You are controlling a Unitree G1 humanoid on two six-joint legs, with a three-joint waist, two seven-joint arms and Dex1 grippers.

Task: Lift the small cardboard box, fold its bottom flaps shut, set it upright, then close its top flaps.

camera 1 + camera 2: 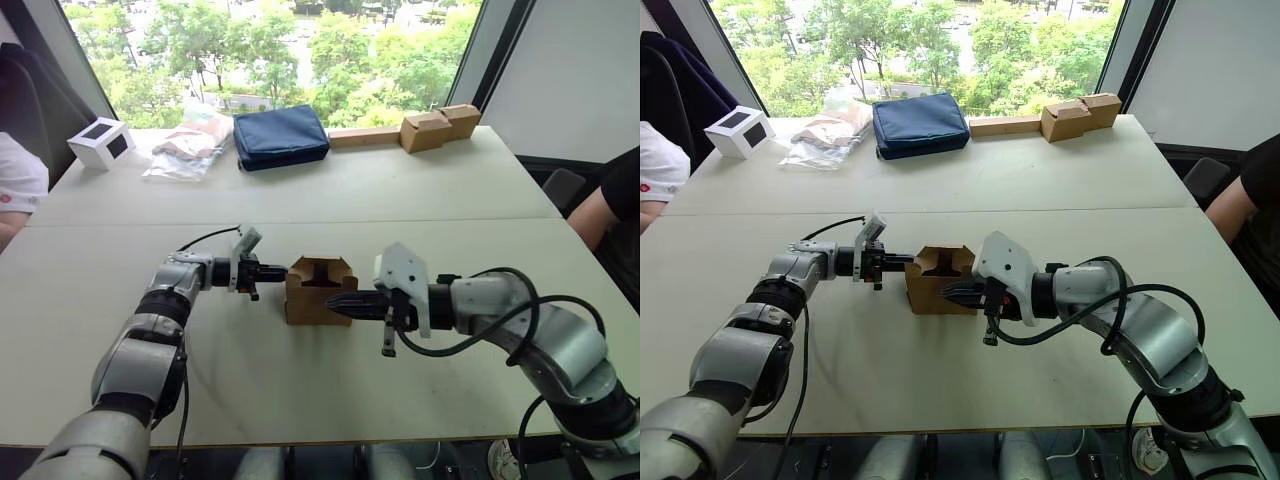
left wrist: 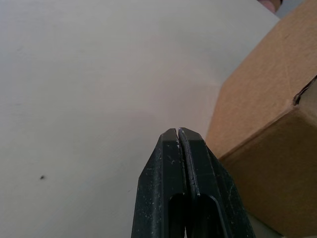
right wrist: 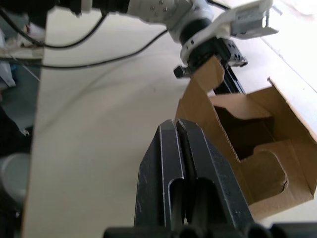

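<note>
You are looking down over a pale table [image 1: 420, 190] at one small cardboard box [image 1: 318, 292], which is sitting near the middle of the nearer half, directly between your two arms. Its top is standing open, with the top flaps [image 3: 247, 148] not yet folded in; one flap is sticking up on the side toward your left arm.

Your left gripper [image 1: 278, 270] is reaching in with its two black fingers pressed together, holding nothing, the tips at the box's upper side edge. Your right gripper [image 1: 338, 304] is likewise closed flat and empty, its tips in the air above and in front of the box.

Judging by its thin walls and open, hollow inside, the box is probably very light and will slide or tip under a small push. The cardboard looks stiff enough to keep its shape, but the flaps should bend easily at their creases. You would do best steadying it by two opposite side walls and pressing on the flaps near their free edges.

Counting the rest, all at the far edge: one white cube box with a black panel [image 1: 101, 141], one clear plastic bag [image 1: 188, 148], one navy pouch [image 1: 280, 136], and one pair of paler cardboard boxes [image 1: 440, 126] beside one flat cardboard strip [image 1: 364, 137].
</note>
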